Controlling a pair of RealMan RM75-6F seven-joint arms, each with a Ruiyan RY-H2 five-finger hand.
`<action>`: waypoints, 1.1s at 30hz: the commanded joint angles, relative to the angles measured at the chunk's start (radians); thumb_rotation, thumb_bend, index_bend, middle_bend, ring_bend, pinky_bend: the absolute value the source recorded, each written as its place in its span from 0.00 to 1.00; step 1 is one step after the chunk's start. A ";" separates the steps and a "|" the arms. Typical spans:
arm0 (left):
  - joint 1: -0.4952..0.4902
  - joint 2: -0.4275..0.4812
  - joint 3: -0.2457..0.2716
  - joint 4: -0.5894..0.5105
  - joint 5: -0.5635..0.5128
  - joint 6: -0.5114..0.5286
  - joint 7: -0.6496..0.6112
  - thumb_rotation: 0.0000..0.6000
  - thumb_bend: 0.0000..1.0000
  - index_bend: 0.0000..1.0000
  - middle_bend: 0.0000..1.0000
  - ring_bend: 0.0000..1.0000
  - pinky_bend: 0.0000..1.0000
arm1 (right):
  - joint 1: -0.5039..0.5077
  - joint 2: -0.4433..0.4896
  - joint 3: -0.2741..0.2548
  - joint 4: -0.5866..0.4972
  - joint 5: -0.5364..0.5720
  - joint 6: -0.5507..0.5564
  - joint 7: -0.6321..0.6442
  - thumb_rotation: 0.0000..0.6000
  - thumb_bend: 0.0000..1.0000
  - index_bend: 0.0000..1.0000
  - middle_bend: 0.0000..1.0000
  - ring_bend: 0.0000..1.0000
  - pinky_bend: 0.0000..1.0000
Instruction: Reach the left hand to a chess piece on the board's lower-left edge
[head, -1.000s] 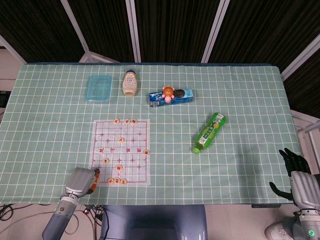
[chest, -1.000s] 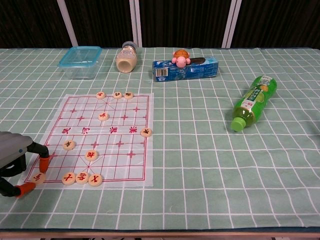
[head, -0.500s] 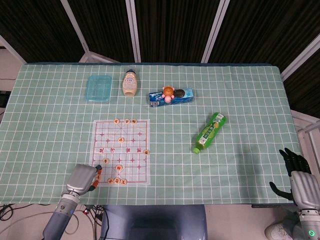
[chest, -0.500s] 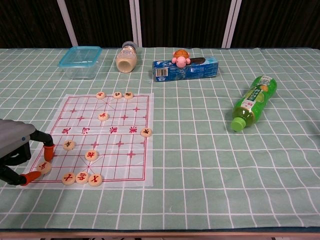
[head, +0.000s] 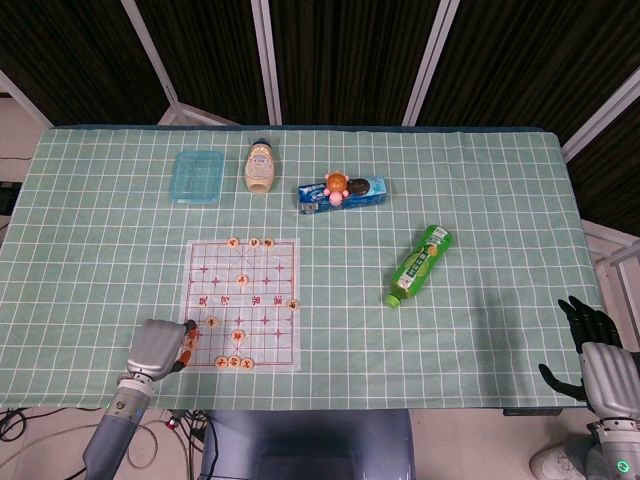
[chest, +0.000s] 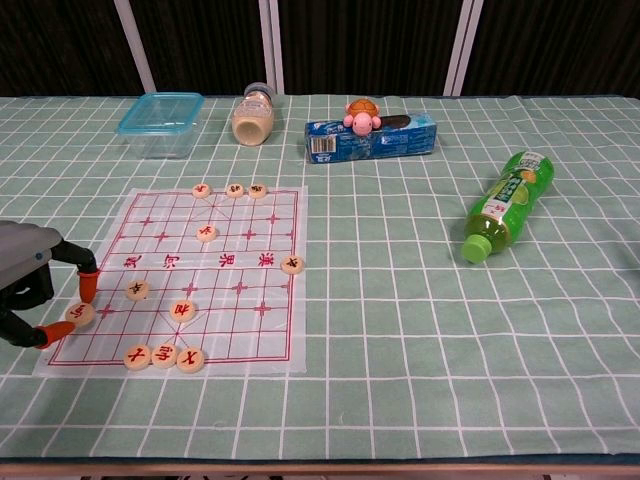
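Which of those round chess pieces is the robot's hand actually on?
The chess piece at the board's left edge, sitting between the left hand's orange-tipped fingers. All the other pieces lie apart from the hand.

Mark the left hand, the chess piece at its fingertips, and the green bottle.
left hand (chest: 30, 283), chest view, on its grey body.
chess piece (chest: 80, 314), chest view, on its top face at the board's left edge.
green bottle (chest: 508, 201), chest view, on its label.

The board lies near-left on the table, three pieces along its near edge. Far behind stand the container and jar (box to their right); the bottle lies right.
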 joint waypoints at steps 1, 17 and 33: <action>-0.004 -0.002 -0.003 0.008 -0.006 -0.002 -0.003 1.00 0.32 0.52 1.00 1.00 1.00 | 0.000 0.000 0.000 0.000 0.000 0.000 0.000 1.00 0.30 0.00 0.00 0.00 0.00; -0.046 -0.037 -0.032 0.104 -0.068 -0.027 0.002 1.00 0.32 0.52 1.00 0.99 1.00 | 0.000 -0.001 0.001 0.001 0.002 0.000 -0.002 1.00 0.30 0.00 0.00 0.00 0.00; -0.053 -0.048 -0.020 0.128 -0.077 -0.019 -0.015 1.00 0.32 0.52 1.00 0.99 1.00 | 0.000 -0.001 0.002 0.003 0.001 0.003 -0.002 1.00 0.30 0.00 0.00 0.00 0.00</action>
